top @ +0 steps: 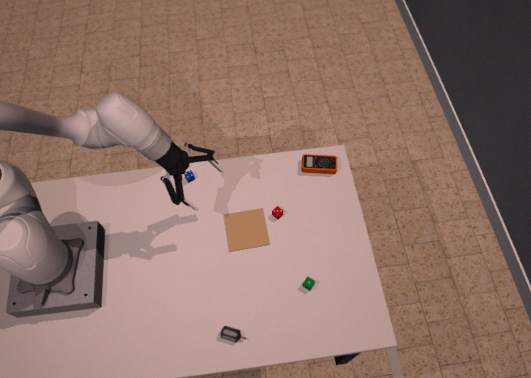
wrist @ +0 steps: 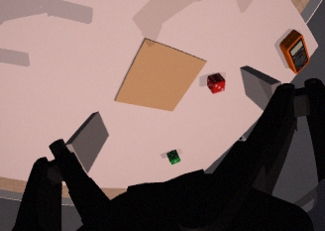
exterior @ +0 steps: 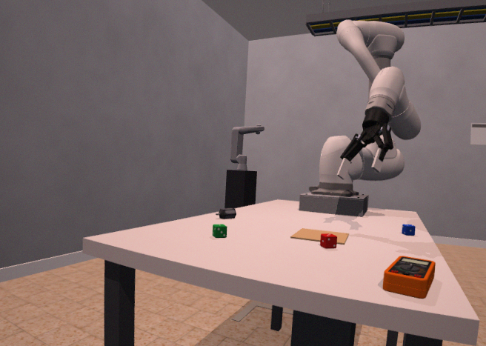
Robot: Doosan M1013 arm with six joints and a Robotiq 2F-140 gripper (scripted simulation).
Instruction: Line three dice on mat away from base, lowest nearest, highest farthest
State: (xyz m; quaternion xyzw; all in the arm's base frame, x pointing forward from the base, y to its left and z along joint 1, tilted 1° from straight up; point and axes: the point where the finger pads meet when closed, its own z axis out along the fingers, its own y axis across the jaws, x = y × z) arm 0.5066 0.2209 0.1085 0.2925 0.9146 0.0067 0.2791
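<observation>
1. From above, the gripper [top: 205, 180] hangs with jaws wide apart and holding nothing, over the blue die [top: 189, 176]. The red die [top: 277, 212] sits just beside the mat [top: 246, 229]; the green die [top: 307, 282] lies well apart on the worktop [top: 171, 305].
2. Outside view: the gripper [exterior: 358, 163] is high above the worktop [exterior: 274, 271], well behind the multimeter.
3. Wrist view: the mat [wrist: 161, 73], red die [wrist: 216, 83] and green die [wrist: 173, 157] show between the spread fingers.
</observation>
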